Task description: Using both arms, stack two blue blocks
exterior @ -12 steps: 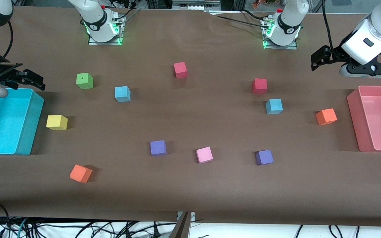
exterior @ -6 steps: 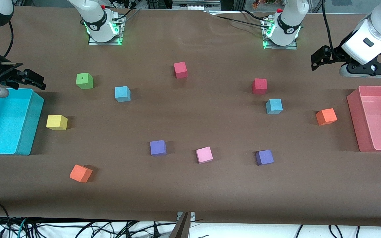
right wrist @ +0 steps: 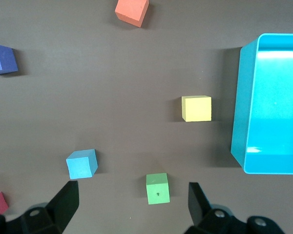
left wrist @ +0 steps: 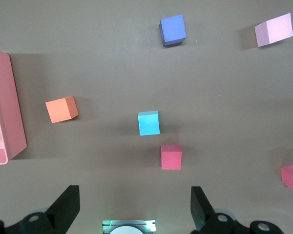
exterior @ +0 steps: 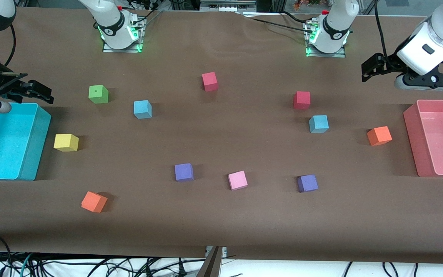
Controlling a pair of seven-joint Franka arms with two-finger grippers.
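Note:
Two sky-blue blocks lie apart on the brown table. One blue block [exterior: 142,109] is toward the right arm's end, beside a green cube [exterior: 98,94]; it also shows in the right wrist view [right wrist: 81,164]. The other blue block [exterior: 318,124] is toward the left arm's end, just nearer the camera than a red cube [exterior: 302,100]; it also shows in the left wrist view [left wrist: 149,123]. My right gripper [exterior: 44,95] hovers open and empty by the cyan bin's corner. My left gripper [exterior: 367,71] hovers open and empty above the table near the pink bin.
A cyan bin [exterior: 33,146] stands at the right arm's end, a pink bin [exterior: 412,130] at the left arm's end. Yellow [exterior: 66,142], orange [exterior: 94,201] [exterior: 379,135], red [exterior: 209,81], purple [exterior: 184,172] [exterior: 307,183] and pink [exterior: 237,180] cubes are scattered about.
The right gripper has stayed still by the cyan bin. The left arm and all blocks have stayed put.

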